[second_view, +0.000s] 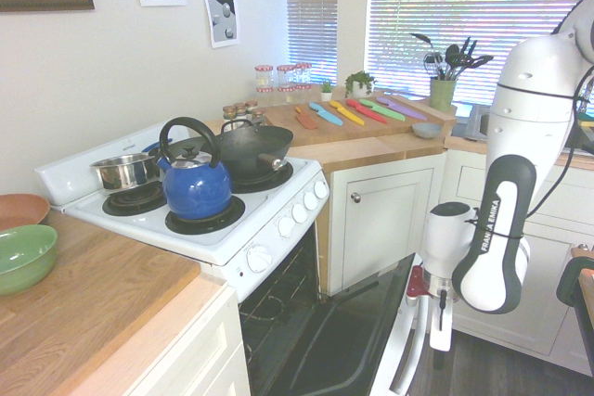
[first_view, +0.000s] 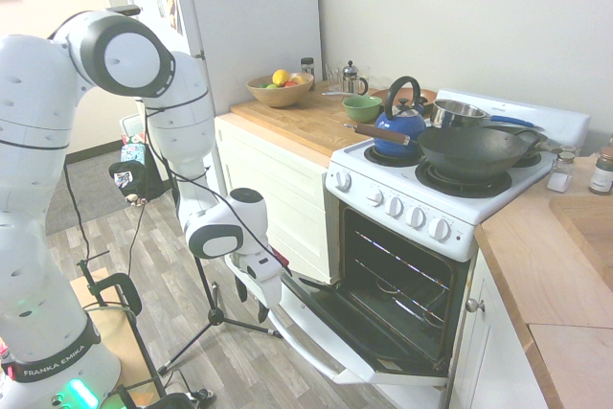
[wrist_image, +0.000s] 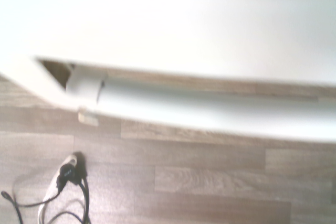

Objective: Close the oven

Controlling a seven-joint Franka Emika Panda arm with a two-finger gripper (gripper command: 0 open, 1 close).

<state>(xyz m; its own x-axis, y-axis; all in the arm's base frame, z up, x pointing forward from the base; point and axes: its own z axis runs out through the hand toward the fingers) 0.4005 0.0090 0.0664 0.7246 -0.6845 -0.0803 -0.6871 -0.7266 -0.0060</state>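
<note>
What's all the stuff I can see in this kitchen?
oven: one, white, door dropped open, racks showing
kettle: one, blue, front burner
wok: one, dark, on a burner
saucepan: one, steel, back burner
fruit bowl: one, wooden, counter by the fridge
green bowl: one, counter beside the stove
French press: one, counter against the wall
utensil pot: one, green, by the window
arm: one, white
pincer: one, at the door's outer edge by its handle
</note>
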